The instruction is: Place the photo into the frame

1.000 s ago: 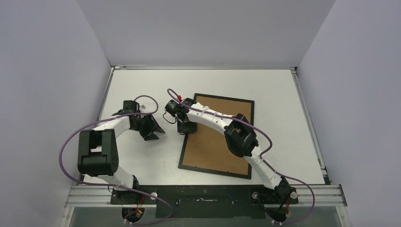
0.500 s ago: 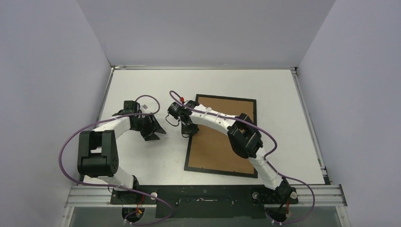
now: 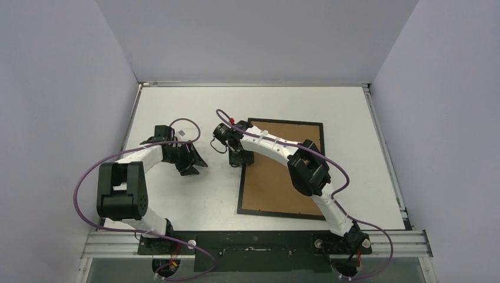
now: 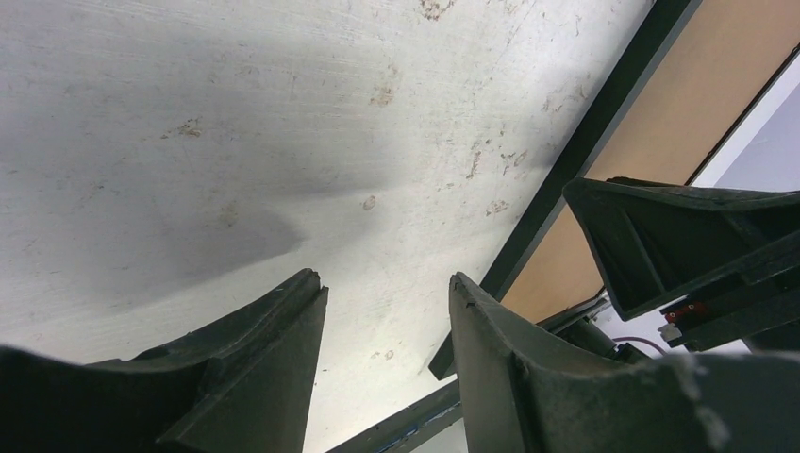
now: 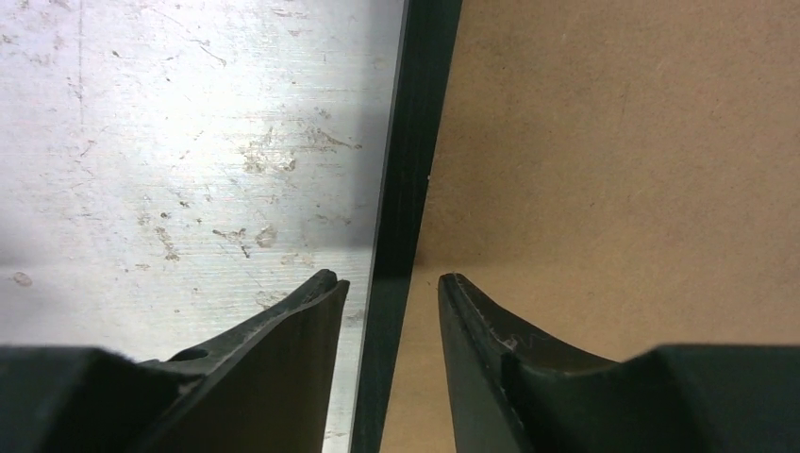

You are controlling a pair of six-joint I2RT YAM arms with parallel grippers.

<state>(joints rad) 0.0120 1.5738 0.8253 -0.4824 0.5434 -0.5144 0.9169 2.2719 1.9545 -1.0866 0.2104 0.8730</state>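
**Right pincer** (image 5: 387, 283): it was low over the pale, scuffed counter (image 5: 189, 142). Its two dark wedge-shaped fingers stood either side of the left rail of the thin black rectangular picture frame (image 5: 415, 142), one on the counter side and the other over the brown cardboard backing (image 5: 613, 189). A sliver of gap showed on each side of the rail, so the jaws were parted and straddling it, not clamping. Judged purpose: to steer or square the frame by its edge rather than lift it.

**Left pincer** (image 4: 385, 283): the jaws were apart with nothing between them. It was poised close above bare counter to the left of the frame and clear of it. It was judged to be standing by.

**Frame:** it lay flat, back upward, right of centre, with its long sides running roughly away from the arm bases. The backing filled it edge to edge — matte, fibrous, an even tan. No tabs or clips were legible.

**Photo:** the photo was not visible in any view. Whether it sat beneath the backing could not be determined. If it did, the task was near its end — a judgement only.

**Materials:** the counter was a hard, faintly glossy sheet, scratched and flecked with brownish marks. The rail was narrow, smooth, satin black and straight-edged. The fingers were black moulded plastic with a grainy surface, tapering toward the tips.
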